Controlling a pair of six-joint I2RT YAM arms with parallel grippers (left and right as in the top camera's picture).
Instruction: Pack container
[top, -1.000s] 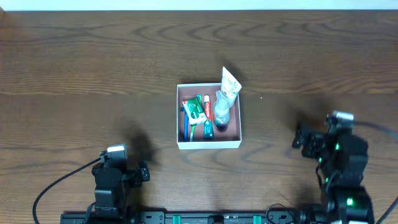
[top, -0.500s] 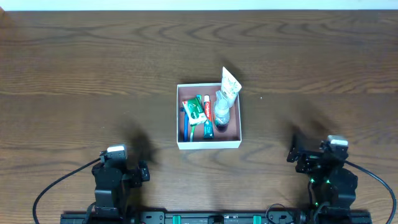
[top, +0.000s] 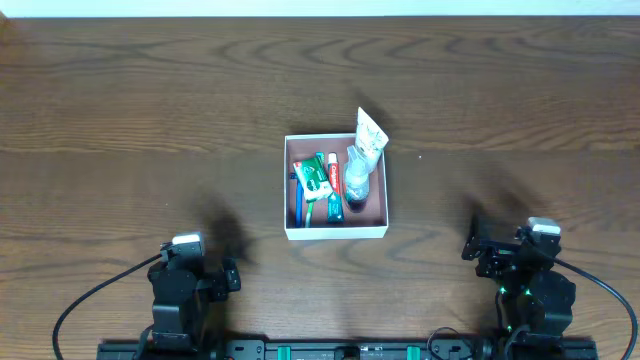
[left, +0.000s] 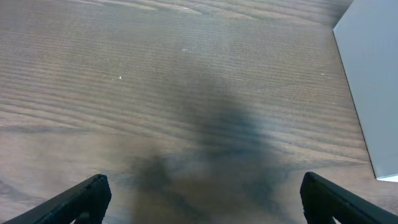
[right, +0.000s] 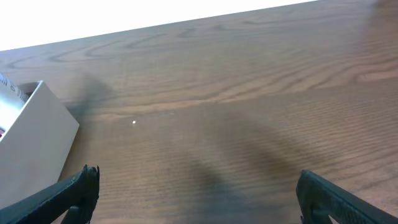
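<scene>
The container (top: 336, 232) sits mid-table, already holding a green toothpaste carton (top: 313, 178), a small clear bottle (top: 357, 175) and a white tube (top: 370, 135) propped over its far right corner. It looks like light, thin-walled card that would skid on the wooden table (top: 120, 120), so I would pinch the bare near or left wall and keep it level. The left gripper (left: 202, 196) and right gripper (right: 196, 190) sit near the front edge, well apart from the container, jaws spread wide and empty.
</scene>
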